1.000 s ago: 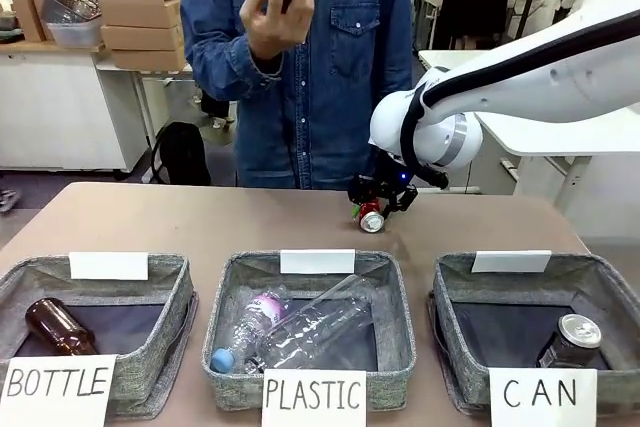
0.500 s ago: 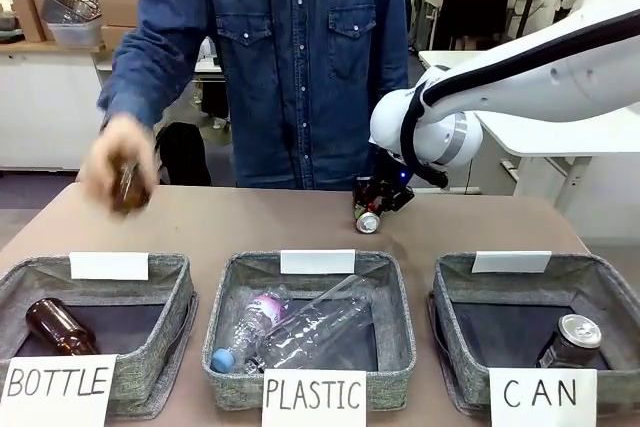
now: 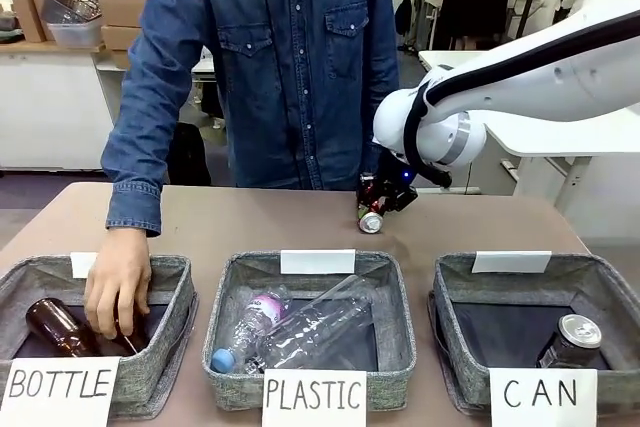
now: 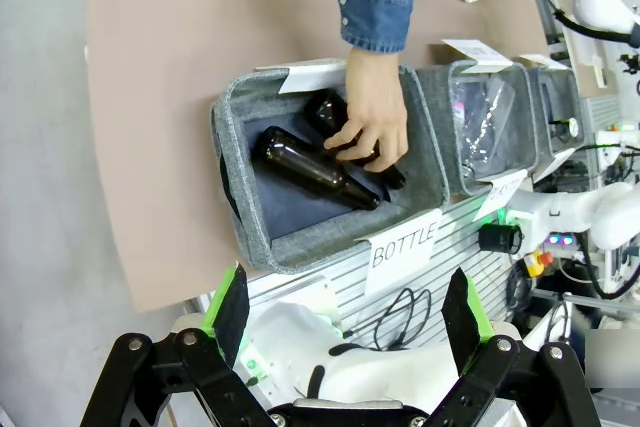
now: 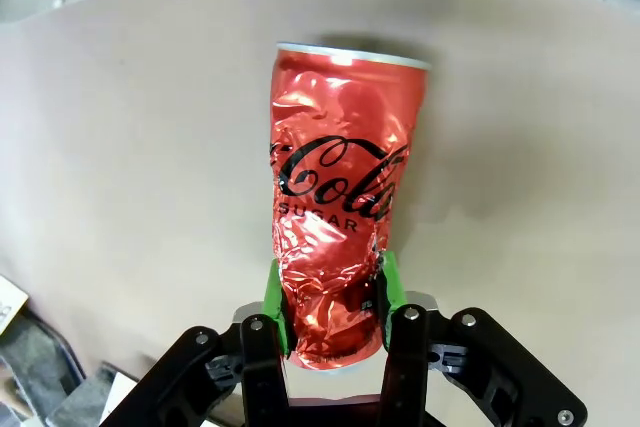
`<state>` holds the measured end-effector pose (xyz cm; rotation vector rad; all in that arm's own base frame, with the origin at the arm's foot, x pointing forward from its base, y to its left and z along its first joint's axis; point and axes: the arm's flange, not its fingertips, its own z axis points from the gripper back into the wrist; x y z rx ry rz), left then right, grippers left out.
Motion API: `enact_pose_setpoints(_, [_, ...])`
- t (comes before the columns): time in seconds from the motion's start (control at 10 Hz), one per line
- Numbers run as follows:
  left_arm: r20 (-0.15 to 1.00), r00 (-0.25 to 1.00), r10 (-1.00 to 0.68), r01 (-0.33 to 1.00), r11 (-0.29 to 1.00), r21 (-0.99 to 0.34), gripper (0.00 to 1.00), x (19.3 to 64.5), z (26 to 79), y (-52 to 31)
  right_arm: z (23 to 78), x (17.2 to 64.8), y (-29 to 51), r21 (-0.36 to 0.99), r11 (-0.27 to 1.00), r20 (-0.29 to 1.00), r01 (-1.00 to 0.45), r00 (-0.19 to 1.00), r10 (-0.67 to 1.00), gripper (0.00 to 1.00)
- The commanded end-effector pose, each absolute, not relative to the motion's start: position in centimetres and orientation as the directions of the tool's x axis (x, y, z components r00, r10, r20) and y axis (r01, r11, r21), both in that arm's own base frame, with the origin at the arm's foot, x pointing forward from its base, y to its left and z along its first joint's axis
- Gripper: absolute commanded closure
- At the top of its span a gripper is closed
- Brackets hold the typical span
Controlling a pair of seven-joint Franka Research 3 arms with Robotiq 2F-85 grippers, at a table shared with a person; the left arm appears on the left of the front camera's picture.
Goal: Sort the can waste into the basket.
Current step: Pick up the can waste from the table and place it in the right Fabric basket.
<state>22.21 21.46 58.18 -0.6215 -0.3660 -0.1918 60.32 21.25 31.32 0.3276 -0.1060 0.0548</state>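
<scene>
Right gripper [image 5: 330,297] still clamps red can [image 5: 340,217]; person's hand [image 3: 115,292] now in BOTTLE basket [image 3: 170,287].

The red can [image 5: 335,217] pinched between the right gripper's [image 5: 332,302] pads reads "Cola" over "SUGAR" (first word cut off by dents, probably "Coca"). Nearer the front camera than that gripper, paper signs front three baskets: "BOTTLE" [image 3: 57,384], "PLASTIC" [image 3: 314,393], "CAN" [image 3: 542,392]. Ahead of the left gripper [image 4: 347,319], "BOTTLE" shows again.

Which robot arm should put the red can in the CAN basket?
The right one. Its pincer is already shut on the red can, and the CAN basket sits on its side. The left pincer hangs open off the table.
</scene>
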Motion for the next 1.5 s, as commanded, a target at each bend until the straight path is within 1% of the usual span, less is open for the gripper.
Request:
enact_pose_setpoints(0.0, [0.419, 0.897, -0.140, 0.371, 0.755, -0.541, 0.00, 21.6, 59.6, 21.1, 32.1, 59.3, 19.5, 0.325, 0.944, 0.120, -0.047, 0.993, 0.008, 1.00])
enact_pose_setpoints(0.1, [0.409, 0.892, -0.191, 0.410, 0.721, -0.558, 0.00, 22.0, 59.5, 19.2, 33.1, 59.0, 18.2, 0.373, 0.927, 0.132, -0.043, 0.991, -0.007, 1.00])
enact_pose_setpoints(0.2, [0.385, 0.888, -0.254, 0.450, 0.655, -0.607, 0.00, 22.2, 58.7, 16.3, 34.5, 58.3, 16.5, 0.403, 0.913, 0.142, -0.056, 0.990, -0.002, 1.00])
enact_pose_setpoints(0.3, [0.372, 0.856, -0.360, 0.518, 0.607, -0.603, 0.00, 21.9, 57.5, 12.5, 36.5, 57.2, 14.2, 0.406, 0.912, 0.150, -0.050, 0.989, -0.012, 1.00])
enact_pose_setpoints(0.4, [0.367, 0.820, -0.440, 0.571, 0.571, -0.590, 0.00, 21.6, 56.7, 9.3, 38.7, 55.9, 11.9, 0.428, 0.900, 0.178, -0.076, 0.984, -0.002, 1.00])
enact_pose_setpoints(0.5, [0.379, 0.778, -0.500, 0.621, 0.526, -0.581, 0.00, 21.1, 56.2, 6.5, 41.2, 54.2, 9.8, 0.439, 0.892, 0.199, -0.110, 0.980, 0.023, 1.00])
enact_pose_setpoints(0.6, [0.387, 0.744, -0.544, 0.651, 0.463, -0.601, 0.00, 20.0, 55.8, 3.8, 43.7, 52.2, 7.4, 0.441, 0.889, 0.187, -0.127, 0.981, 0.048, 1.00])
enact_pose_setpoints(0.7, [0.313, 0.725, -0.614, 0.666, 0.508, -0.547, 0.00, 18.9, 55.0, 1.7, 46.9, 49.3, 4.9, 0.475, 0.868, 0.168, -0.142, 0.983, 0.069, 1.00])
enact_pose_setpoints(0.8, [0.350, 0.789, -0.504, 0.602, 0.524, -0.603, 0.00, 21.1, 56.1, 5.2, 49.7, 46.5, 3.4, 0.517, 0.838, 0.169, -0.174, 0.981, 0.100, 1.00])
enact_pose_setpoints(1.0, [0.350, 0.789, -0.504, 0.602, 0.524, -0.603, 0.00, 21.1, 56.1, 5.2, 52.5, 39.9, 2.3, 0.447, 0.861, 0.158, -0.244, 0.969, 0.192, 1.00])
enact_pose_setpoints(1.1, [0.350, 0.789, -0.504, 0.602, 0.524, -0.603, 0.00, 21.1, 56.1, 5.2, 52.4, 36.5, 2.7, 0.416, 0.858, 0.139, -0.302, 0.953, 0.268, 1.00])
enact_pose_setpoints(1.2, [0.350, 0.789, -0.504, 0.602, 0.524, -0.603, 0.00, 21.1, 56.1, 5.2, 51.0, 33.4, 3.4, 0.373, 0.860, 0.099, -0.349, 0.936, 0.337, 1.00])
enact_pose_setpoints(1.3, [0.350, 0.789, -0.504, 0.602, 0.524, -0.603, 0.00, 21.1, 56.1, 5.2, 49.6, 31.1, 4.0, 0.356, 0.865, 0.071, -0.354, 0.933, 0.353, 1.00])
enact_pose_setpoints(1.4, [0.350, 0.789, -0.504, 0.602, 0.524, -0.603, 0.00, 21.1, 56.1, 5.2, 48.5, 29.0, 4.4, 0.336, 0.852, 0.079, -0.402, 0.913, 0.400, 1.00])
